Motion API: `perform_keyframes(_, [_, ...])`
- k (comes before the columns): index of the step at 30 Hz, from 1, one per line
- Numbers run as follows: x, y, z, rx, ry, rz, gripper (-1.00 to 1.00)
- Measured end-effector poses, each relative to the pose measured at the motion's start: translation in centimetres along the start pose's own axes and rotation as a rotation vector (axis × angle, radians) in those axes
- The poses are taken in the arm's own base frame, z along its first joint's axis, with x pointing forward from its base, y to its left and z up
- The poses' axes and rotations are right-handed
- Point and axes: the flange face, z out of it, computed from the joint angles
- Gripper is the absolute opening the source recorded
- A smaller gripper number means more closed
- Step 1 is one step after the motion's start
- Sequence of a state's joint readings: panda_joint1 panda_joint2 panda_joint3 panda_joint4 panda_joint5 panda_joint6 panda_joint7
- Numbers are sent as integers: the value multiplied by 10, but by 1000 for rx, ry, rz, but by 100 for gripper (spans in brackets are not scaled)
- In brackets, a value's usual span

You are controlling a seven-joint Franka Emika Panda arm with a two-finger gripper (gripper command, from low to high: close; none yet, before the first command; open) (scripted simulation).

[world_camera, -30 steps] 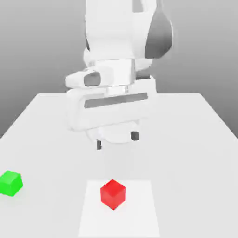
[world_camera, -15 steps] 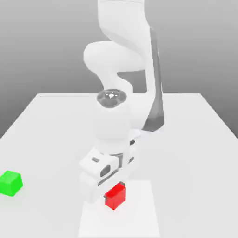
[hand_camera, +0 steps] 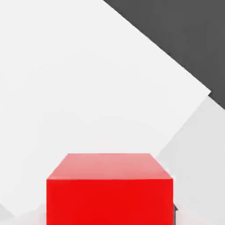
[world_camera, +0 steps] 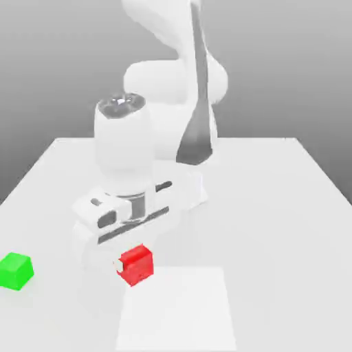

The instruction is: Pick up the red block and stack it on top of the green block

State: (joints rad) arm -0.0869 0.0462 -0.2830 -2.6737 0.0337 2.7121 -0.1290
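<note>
Bare tabletop before green block

I am working in a simulated lab-like scene, a plain white desk spreading before a bare grey backdrop.

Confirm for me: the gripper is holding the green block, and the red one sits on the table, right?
The colours are swapped. In the exterior view, the gripper is holding the red block, and the green block sits on the table.
</note>
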Motion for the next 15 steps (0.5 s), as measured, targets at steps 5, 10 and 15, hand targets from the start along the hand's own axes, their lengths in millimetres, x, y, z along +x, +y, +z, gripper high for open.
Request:
perform_keyframes(5, [-1, 130, -16, 2, 2, 299, -100])
perform_keyframes(10, [-10, 191, 1, 1, 7, 431, -100])
perform_keyframes(15, [-11, 192, 34, 1, 6, 436, 100])
